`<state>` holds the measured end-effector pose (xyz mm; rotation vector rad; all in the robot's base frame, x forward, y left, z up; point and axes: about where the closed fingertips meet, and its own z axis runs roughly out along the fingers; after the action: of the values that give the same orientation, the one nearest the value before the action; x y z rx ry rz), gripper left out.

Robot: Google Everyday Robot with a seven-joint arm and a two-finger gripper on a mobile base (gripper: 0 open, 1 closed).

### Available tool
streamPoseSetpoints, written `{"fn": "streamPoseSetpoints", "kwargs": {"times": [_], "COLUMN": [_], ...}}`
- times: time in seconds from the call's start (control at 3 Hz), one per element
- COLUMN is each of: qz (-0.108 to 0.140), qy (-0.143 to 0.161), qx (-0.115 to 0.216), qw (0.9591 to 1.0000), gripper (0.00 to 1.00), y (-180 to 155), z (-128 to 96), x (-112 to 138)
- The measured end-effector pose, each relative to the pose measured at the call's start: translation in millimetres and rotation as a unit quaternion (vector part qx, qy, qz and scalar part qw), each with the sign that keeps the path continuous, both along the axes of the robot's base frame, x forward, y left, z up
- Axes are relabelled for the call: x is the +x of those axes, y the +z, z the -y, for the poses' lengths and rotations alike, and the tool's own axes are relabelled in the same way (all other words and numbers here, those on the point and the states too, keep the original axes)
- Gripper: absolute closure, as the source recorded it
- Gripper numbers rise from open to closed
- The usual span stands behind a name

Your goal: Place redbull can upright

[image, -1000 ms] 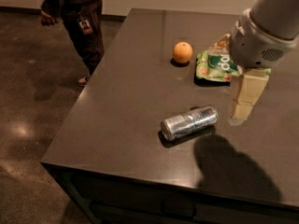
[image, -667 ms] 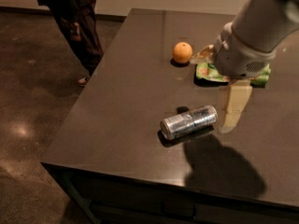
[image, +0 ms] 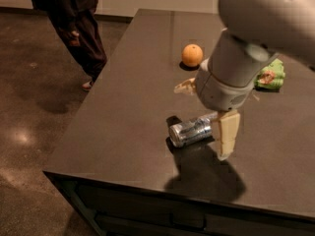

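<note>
I'm working in dim, warm light that seems to fall from above and the far side. The arm (image: pixel 256 38) throws a broad dark shadow (image: pixel 206 178) toward me on the table (image: pixel 123 107), right under the gripper (image: pixel 225 139), which hangs just beside the redbull can (image: pixel 191 131). The can's near end catches a small glint and the orange (image: pixel 192 54) sits on a tight dark patch. The floor (image: pixel 19 136) shows pale reflections, and the person (image: pixel 74 28) at upper left is nearly lost in darkness.

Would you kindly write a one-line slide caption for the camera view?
Gripper at one end of the redbull can, which lies on its side on the dark table, orange behind.
</note>
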<state>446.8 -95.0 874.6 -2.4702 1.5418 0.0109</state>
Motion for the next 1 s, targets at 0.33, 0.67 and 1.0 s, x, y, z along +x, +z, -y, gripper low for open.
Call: {"fn": "streamPoseSetpoints", "kwargs": {"times": [0.33,0.67,1.0], "qz": [-0.005,-0.012,-0.022], "qy": [0.030,0.039,0.028], "qx": [-0.028,-0.051,-0.066], "qw": [0.9991,0.9979,0.9972], "gripper": [0.00,0.00,0.16], "y": [-19.2,-31.8,-38.1], "z": [-9.1,-18.4,-24.8], "x": [-5.0,-7.8,-4.3]}}
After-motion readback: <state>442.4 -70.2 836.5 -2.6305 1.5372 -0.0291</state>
